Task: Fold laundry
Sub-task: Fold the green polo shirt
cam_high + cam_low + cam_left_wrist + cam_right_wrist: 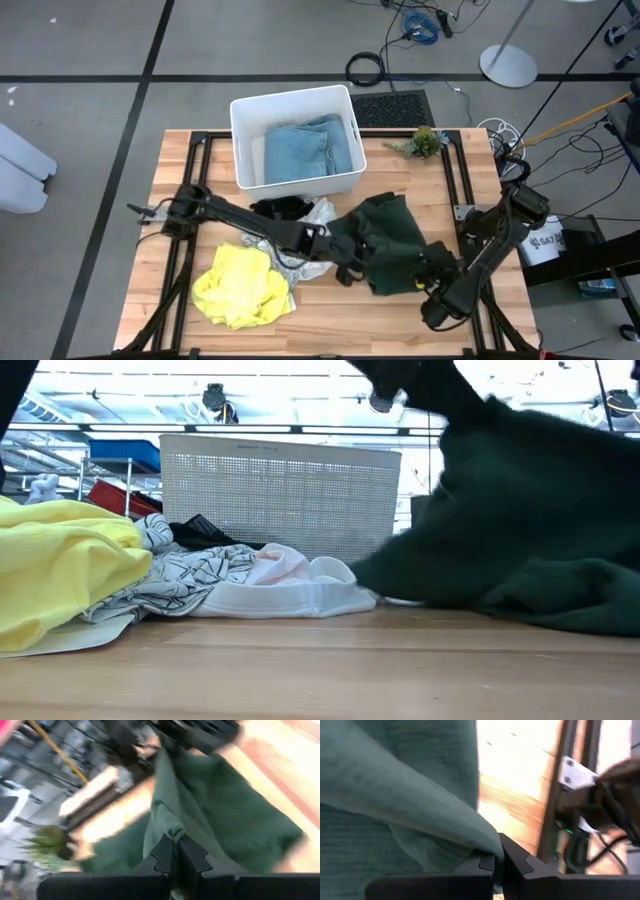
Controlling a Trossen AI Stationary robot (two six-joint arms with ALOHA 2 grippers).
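Observation:
The dark green garment (392, 235) lies bunched at the table's right middle, between my two arms. My left gripper (348, 252) is shut on its left side and my right gripper (425, 277) on its near right side. In the low view the green garment (530, 510) rises toward the top of the picture, while its lower folds rest on the wood. A yellow garment (242, 285) lies near left. A white garment with grey pattern (305, 232) and a black one (280, 207) lie beside it. A light blue garment (305, 150) sits in the white bin (240, 130). My left gripper pinches a small bunched fold of the green cloth (174, 831) between its two fingers, coming slanting down from the table's left. From there the cloth spreads away in ridges. My right gripper pinches a folded edge of the green cloth (487, 847) between its two fingers, slanting down from the table's right. The cloth runs from the fingers in a straight, stretched fold toward my left gripper.
A small green plant (425, 142) stands at the far right of the table. Black frame rails (470, 190) run along the table's sides. Bare wood (330, 320) shows along the near edge between the yellow garment and my right arm.

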